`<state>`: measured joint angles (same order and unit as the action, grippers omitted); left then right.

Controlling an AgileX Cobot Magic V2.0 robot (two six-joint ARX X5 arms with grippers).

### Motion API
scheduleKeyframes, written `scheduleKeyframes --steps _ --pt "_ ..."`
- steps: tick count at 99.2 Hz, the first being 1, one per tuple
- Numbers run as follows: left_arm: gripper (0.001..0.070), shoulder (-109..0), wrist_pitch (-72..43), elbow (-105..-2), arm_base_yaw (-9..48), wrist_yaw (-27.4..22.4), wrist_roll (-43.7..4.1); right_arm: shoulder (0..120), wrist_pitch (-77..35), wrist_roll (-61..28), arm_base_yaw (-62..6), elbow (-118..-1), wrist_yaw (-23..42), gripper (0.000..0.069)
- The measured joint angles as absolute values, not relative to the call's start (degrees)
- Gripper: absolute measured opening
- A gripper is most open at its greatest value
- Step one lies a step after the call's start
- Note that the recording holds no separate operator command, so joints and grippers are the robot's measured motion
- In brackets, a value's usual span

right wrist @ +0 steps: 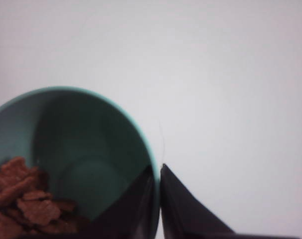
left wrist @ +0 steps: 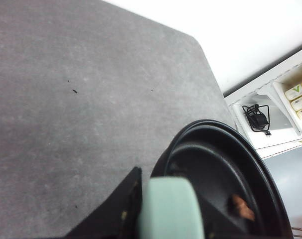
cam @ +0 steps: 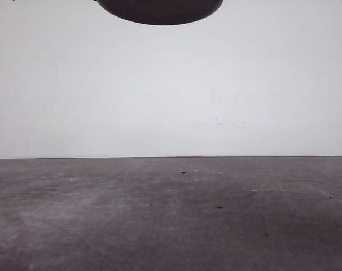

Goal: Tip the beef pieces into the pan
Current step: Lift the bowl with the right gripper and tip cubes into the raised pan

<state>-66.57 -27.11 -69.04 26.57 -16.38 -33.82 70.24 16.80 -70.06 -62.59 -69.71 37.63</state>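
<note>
- Front view: the grey bench [cam: 171, 220] lies bare apart from a few dark specks, with a white wall behind it. The round black underside of the pan [cam: 159, 11] hangs high above the bench's far edge, cut off by the frame.
- Left wrist view: the left gripper [left wrist: 156, 211] holds the pan [left wrist: 226, 179] by its mint-green handle [left wrist: 168, 209], the dark fingers pressed against it. One orange-brown beef piece [left wrist: 242, 206] lies inside the pan (only a single chunk is clear). The pan sits over the bench [left wrist: 91, 109] near a corner; a shelf [left wrist: 275, 114] stands beyond.
- Right wrist view: the right gripper [right wrist: 158, 209] pinches the rim of a teal bowl [right wrist: 116, 144], one finger inside and one outside. The beef pieces [right wrist: 21, 204] are heaped at the bowl's low side.
</note>
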Motion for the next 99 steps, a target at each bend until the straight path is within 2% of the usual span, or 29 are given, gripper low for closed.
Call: scheduleKeyframes --steps 32,79,99 --pt "0.0050 -67.0 -27.4 -69.1 26.4 -16.3 -33.6 70.2 23.0 -79.1 -62.6 -69.7 34.3 0.0013" --pt "0.0050 -67.1 -27.4 -69.1 26.4 -16.4 -33.4 72.5 23.2 -79.7 -60.1 -69.7 33.1 0.0013" --pt "0.0050 -67.1 -27.4 -69.1 26.4 -16.3 -32.7 72.6 28.0 -80.1 -60.8 -69.7 33.1 0.0013"
